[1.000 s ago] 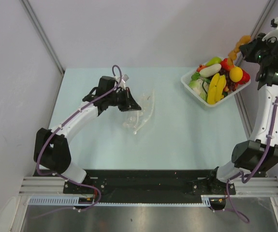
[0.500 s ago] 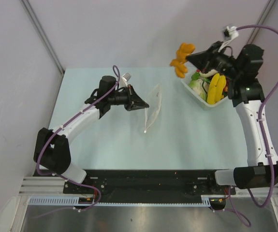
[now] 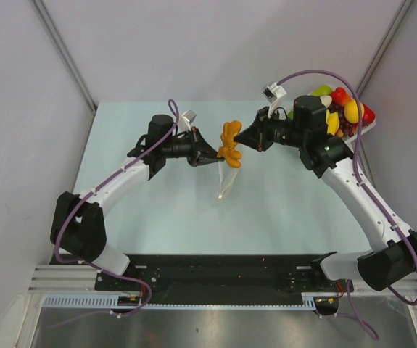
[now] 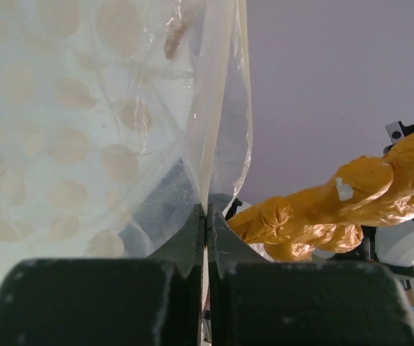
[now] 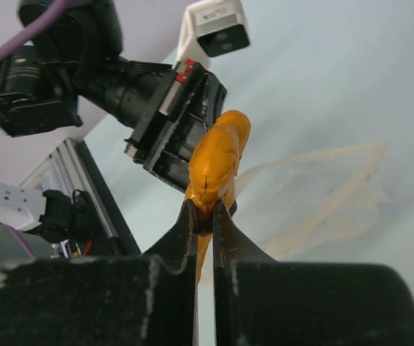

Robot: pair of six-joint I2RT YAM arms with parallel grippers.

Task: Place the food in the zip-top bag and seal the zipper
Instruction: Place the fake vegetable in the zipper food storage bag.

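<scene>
From above, the step in hand is the first loading: my left tool (image 3: 207, 157) holds the zip-top bag (image 3: 227, 183) up off the bench (image 3: 288, 210) by its top edge, so the pouch hangs down. My right tool (image 3: 246, 140) brings the orange piece (image 3: 230, 146) right up against that edge. The rest of the food (image 3: 344, 109) sits in the white basket (image 3: 368, 127) at the far right corner, so I judge the task barely begun.

From the left wrist, my left tool is clamped flat on the plastic, jaws meeting with only film between them. The pale zipper (image 4: 208, 144) strip rises straight from the pinch. The orange piece hangs just to the right, outside the pouch as far as I can tell.

From the right wrist, my right tool is closed tight on the middle of the orange piece, which stands up past the fingertips toward the other tool. Whether the mouth gapes wide enough I cannot tell. The next move calls for lining the piece up over the opening, pushing it below the rim, and only then letting go.
</scene>
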